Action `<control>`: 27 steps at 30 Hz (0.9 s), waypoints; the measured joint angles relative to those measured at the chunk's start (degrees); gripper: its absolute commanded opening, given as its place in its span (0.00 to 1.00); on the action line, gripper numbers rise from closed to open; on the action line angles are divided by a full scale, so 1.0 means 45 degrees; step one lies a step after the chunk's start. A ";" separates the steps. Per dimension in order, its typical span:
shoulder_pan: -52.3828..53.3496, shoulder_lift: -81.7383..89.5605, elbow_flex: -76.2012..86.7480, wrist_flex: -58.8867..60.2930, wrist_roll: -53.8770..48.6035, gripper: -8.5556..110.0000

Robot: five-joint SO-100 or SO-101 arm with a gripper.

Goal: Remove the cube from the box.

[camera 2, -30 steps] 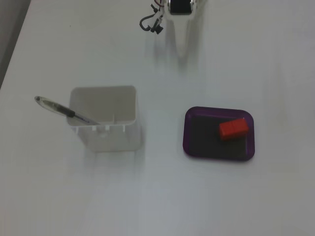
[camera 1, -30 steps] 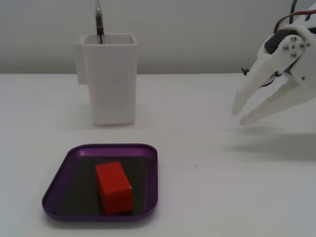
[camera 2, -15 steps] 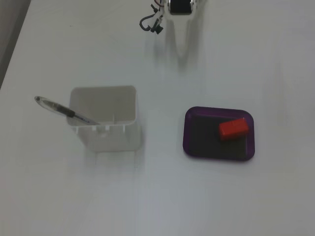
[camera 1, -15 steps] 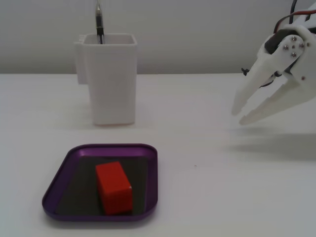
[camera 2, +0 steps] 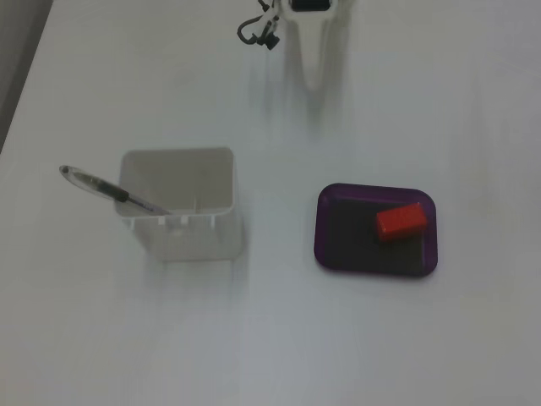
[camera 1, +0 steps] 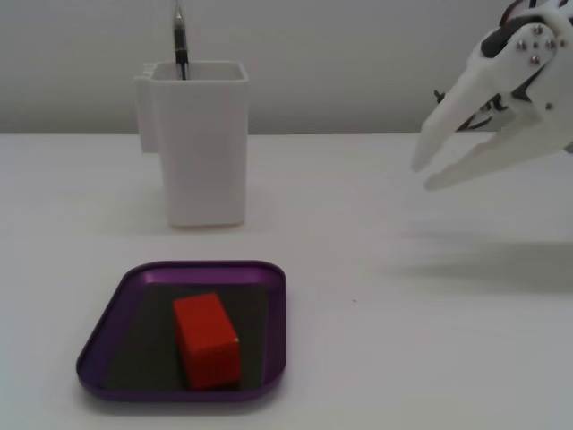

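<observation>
While the white two-finger gripper (camera 1: pixel 423 176) hangs clear of the table with its fingers closed and nothing between them, the red-orange cube (camera 1: pixel 207 339) lies inside the purple tray (camera 1: pixel 100 339), resting on the dark floor and not yet lifted.

In the fixed view from table level, the cube sits well apart from the fingertips, below them and off to the left, nearer the camera. The fingertips point down and leftward, roughly toward that side of the table.

In the fixed view from above, the gripper (camera 2: pixel 314 83) enters from the top edge, and the cube (camera 2: pixel 401 221) lies below and to the right of it, in the upper right part of the tray (camera 2: pixel 324 254), close to its rim there. The cube's long axis runs slightly tilted from the tray's long side.

A tall white container (camera 1: pixel 206 143) holding a pen (camera 2: pixel 110 191) stands well off to the other side, clear of the likely path.

Judgement: the approach needs travel toward the tray, a descent, and fingers opening, then closing across the cube's short width.
</observation>
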 measured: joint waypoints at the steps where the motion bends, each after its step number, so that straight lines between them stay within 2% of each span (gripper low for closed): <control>1: 0.0000 0.0000 -0.0078 0.0000 -0.0195 0.09; 6: 0.0000 -0.0762 -0.0371 0.0000 -0.1406 0.09; 11: 0.0000 -0.4082 -0.2051 0.0000 -0.2227 0.15; 17: -0.0703 -0.9473 -0.5801 0.0098 -0.2539 0.23; 27: -0.3086 -1.7949 -1.2930 0.1172 -0.2539 0.24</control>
